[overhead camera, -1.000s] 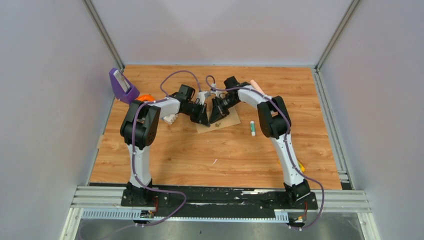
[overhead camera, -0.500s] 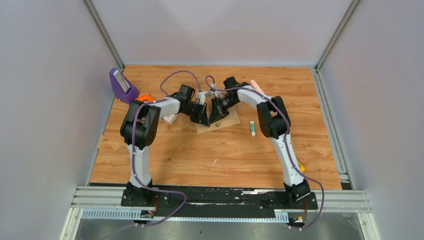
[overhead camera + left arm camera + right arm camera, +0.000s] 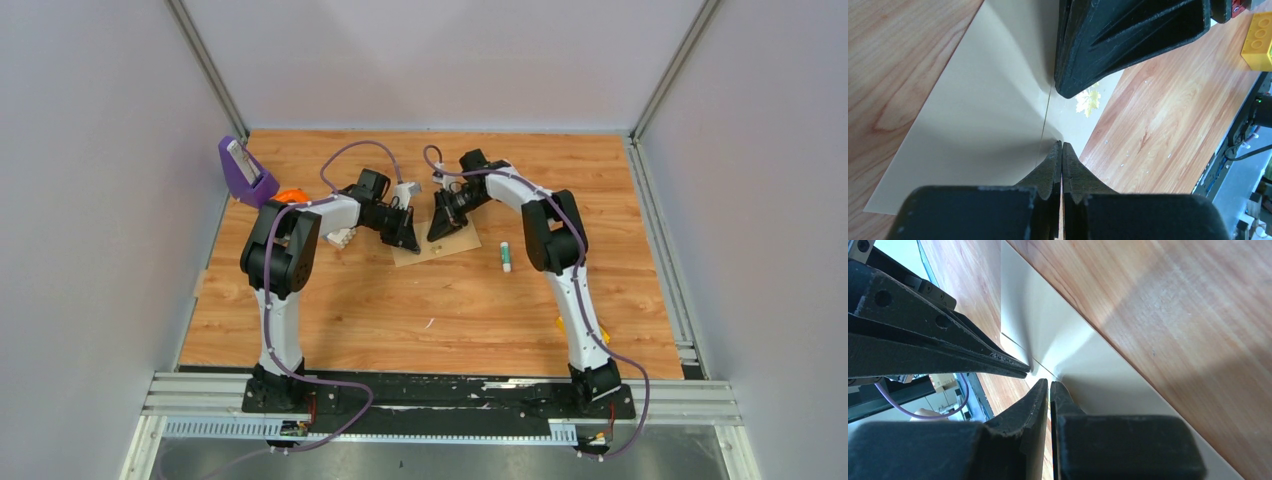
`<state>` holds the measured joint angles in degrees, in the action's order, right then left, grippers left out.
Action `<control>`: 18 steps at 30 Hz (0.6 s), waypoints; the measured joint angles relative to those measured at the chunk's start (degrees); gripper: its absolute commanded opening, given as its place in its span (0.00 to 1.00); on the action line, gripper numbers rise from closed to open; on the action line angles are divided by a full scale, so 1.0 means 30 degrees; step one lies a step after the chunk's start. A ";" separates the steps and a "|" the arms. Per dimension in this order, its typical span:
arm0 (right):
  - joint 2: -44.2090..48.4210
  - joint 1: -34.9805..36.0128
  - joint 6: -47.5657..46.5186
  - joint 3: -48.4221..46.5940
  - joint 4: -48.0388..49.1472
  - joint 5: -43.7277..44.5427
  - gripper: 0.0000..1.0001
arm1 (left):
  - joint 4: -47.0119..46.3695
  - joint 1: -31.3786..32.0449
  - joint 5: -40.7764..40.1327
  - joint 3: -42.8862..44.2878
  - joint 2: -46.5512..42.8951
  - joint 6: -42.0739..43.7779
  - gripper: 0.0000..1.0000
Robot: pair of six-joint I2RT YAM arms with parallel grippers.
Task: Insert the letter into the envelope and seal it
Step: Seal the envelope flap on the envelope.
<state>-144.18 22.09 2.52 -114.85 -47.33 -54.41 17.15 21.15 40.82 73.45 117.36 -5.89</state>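
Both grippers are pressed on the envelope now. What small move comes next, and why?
Probably ease the right gripper slightly away from the left gripper. Both are shut on the envelope at its seam, with the paper flat under each, so sliding the right one along the seam should press the flap shut.

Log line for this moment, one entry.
left gripper: shut on envelope | right gripper: shut on envelope | letter: not visible | glue stick: untouched

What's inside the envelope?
Not visible: the envelope lies on the table, its tan paper covering any contents. No letter shows anywhere. The left hand and right hand press on its top sheet.
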 measured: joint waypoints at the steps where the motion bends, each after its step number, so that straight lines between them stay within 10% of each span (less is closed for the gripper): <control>1: 0.0000 -0.0022 0.0000 -0.0015 -0.0015 0.0000 0.08 | 0.0007 0.0000 0.0000 0.0000 0.0000 0.0007 0.00; 18: -0.0007 -0.0554 -0.0007 -0.0255 0.0036 0.0437 0.08 | 0.0007 0.0000 0.0000 0.0000 0.0000 0.0000 0.00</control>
<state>-144.20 20.43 2.50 -115.61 -47.22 -53.10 17.17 21.15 40.82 73.45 117.36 -5.89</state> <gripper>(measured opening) 0.086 0.007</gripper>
